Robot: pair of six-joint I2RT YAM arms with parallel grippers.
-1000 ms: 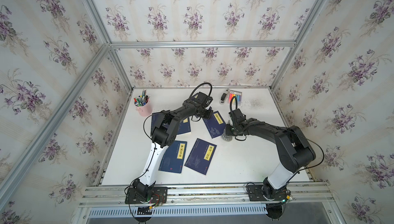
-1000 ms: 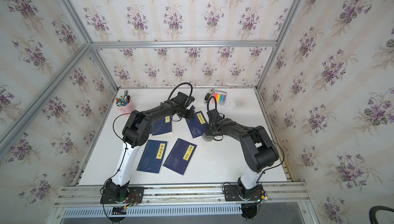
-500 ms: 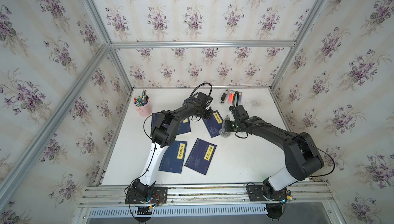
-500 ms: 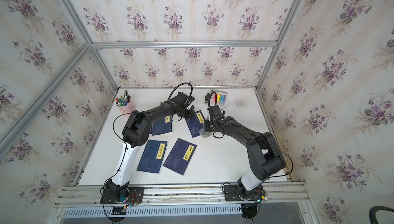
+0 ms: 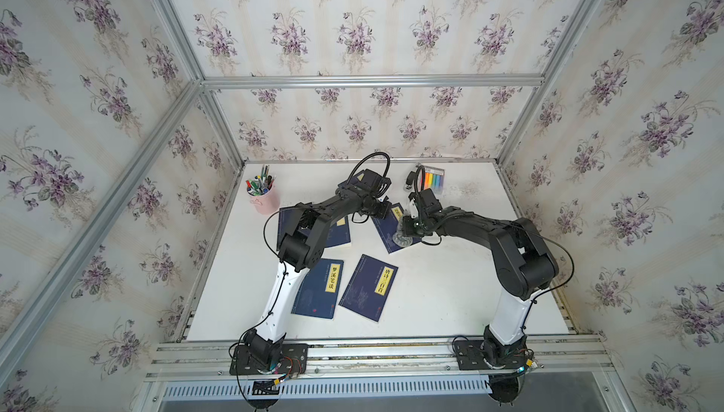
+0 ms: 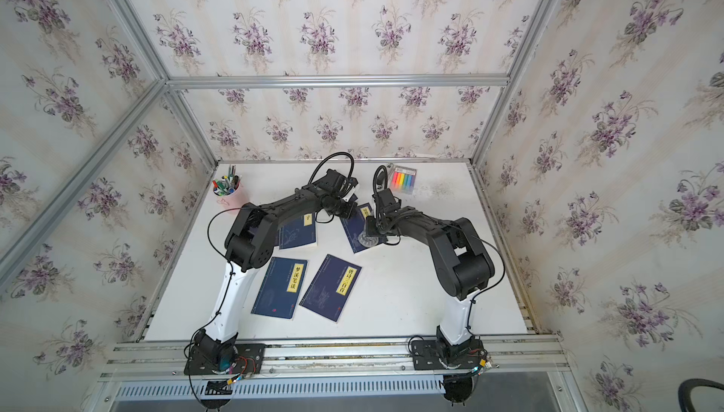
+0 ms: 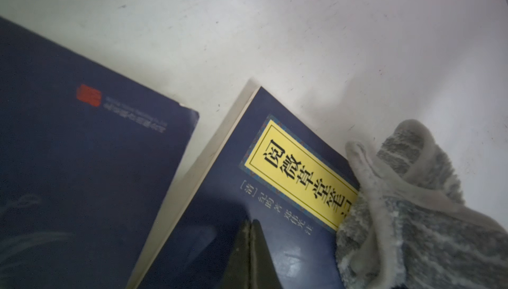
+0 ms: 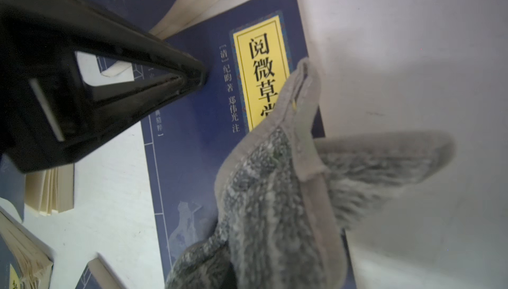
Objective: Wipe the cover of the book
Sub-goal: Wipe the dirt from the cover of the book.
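The book [image 5: 386, 229] [image 6: 352, 229] is dark blue with a yellow title label [image 7: 299, 175] [image 8: 261, 62] and lies flat mid-table. My left gripper [image 7: 251, 224] [image 8: 199, 77] is shut, its tips pressing down on the cover beside the label. My right gripper [image 5: 409, 224] is shut on a grey fluffy cloth [image 8: 275, 191] [image 7: 412, 219] [image 5: 401, 235]. The cloth rests on the cover, over the lower end of the label and the book's right edge. It hides the right fingers in the right wrist view.
Several other blue books lie nearby: two [image 5: 317, 288] [image 5: 368, 286] toward the front, the rest under the left arm. A pink pen cup [image 5: 263, 198] stands back left. A pack of coloured markers [image 5: 431, 180] lies at the back. Patterned walls enclose the table.
My right gripper has dragged the cloth from the book's near right corner further onto the cover, toward the label. The left gripper has stayed pressed on the book.
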